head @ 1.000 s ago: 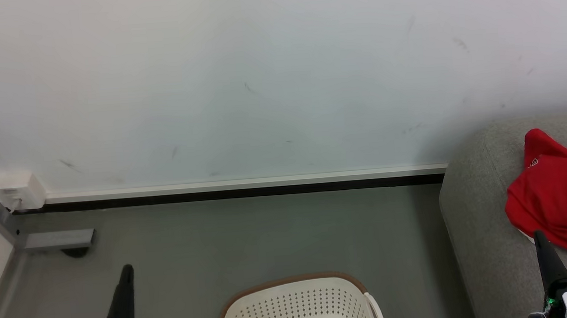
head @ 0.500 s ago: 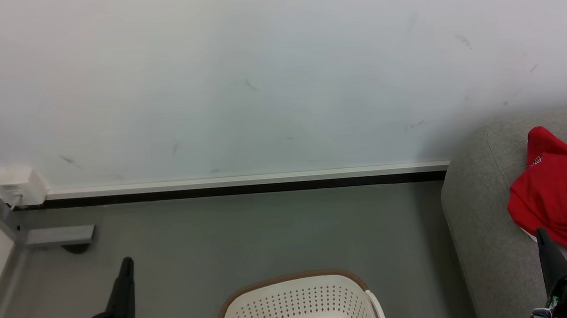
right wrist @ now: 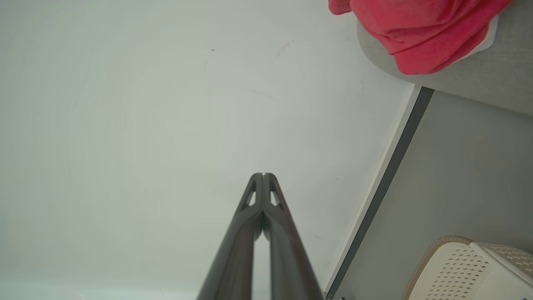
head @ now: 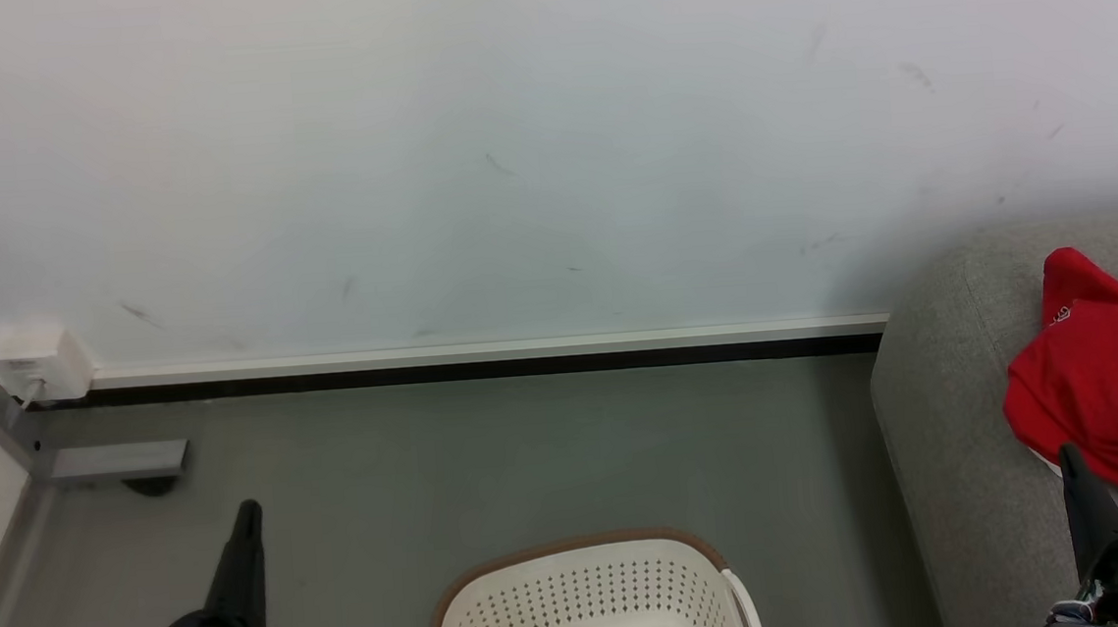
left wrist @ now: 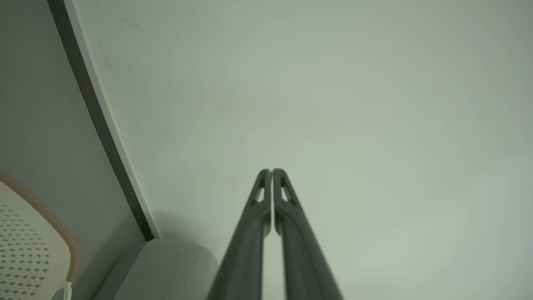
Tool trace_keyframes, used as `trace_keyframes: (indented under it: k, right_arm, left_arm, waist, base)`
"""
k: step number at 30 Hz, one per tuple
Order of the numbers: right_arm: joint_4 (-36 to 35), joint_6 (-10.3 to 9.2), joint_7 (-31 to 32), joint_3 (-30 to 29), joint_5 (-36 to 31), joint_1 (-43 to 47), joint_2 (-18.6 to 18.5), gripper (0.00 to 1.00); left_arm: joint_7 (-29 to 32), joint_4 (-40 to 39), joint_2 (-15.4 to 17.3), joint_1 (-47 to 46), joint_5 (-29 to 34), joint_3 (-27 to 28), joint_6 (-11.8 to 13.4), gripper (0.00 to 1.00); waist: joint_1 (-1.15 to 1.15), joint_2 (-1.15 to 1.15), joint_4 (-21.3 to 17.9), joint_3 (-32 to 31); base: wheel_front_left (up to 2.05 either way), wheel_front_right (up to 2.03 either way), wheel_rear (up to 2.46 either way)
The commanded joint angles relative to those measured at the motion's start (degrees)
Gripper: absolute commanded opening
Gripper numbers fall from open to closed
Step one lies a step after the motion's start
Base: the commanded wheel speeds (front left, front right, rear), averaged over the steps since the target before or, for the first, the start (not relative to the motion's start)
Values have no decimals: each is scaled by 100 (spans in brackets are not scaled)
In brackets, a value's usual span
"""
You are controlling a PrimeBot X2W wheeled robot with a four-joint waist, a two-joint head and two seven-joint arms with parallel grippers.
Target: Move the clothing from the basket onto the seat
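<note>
The red clothing (head: 1107, 413) lies bunched on the grey seat (head: 952, 443), to the right of the basket (head: 589, 597) and well apart from it. What shows of the basket's inside is bare, though the part nearest the robot is cut off, so the job looks done or close to it. The left end effector (head: 249, 512) hangs over the floor (head: 529, 453) to the left of the basket, fingers pressed together and holding nothing. The right end effector (head: 1069, 455) points up on the basket's right, over the seat, equally closed and empty. Its tip lines up with the clothing's near hem, and whether it touches the fabric I cannot tell. That closeness is the main risk: if the right arm swings toward the basket or pulls back low, the fingers could catch a fold and drag the clothing along. From the right wrist, a thick fold sits close to the seat's rounded edge on the side facing the wall (head: 509, 160), so a small tug could tip the loose, slippery bundle over that edge and onto the floor beside the basket. Lifting clear first would be safer.
</note>
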Motion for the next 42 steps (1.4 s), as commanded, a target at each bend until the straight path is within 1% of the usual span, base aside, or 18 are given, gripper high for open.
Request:
trace_keyframes:
  k: [1, 42]
  right_arm:
    - [-28, -12, 23, -23, 22, -46, 3, 0]
    - [-27, -12, 24, -24, 16, -44, 3, 0]
  left_arm:
    - [33, -14, 10, -42, -65, 15, -30, 0]
    - [33, -14, 10, -41, -65, 15, -30, 0]
  waist:
    - [0, 0, 0, -1]
    - [0, 0, 0, -1]
  base:
    - [0, 0, 0]
    - [0, 0, 0]
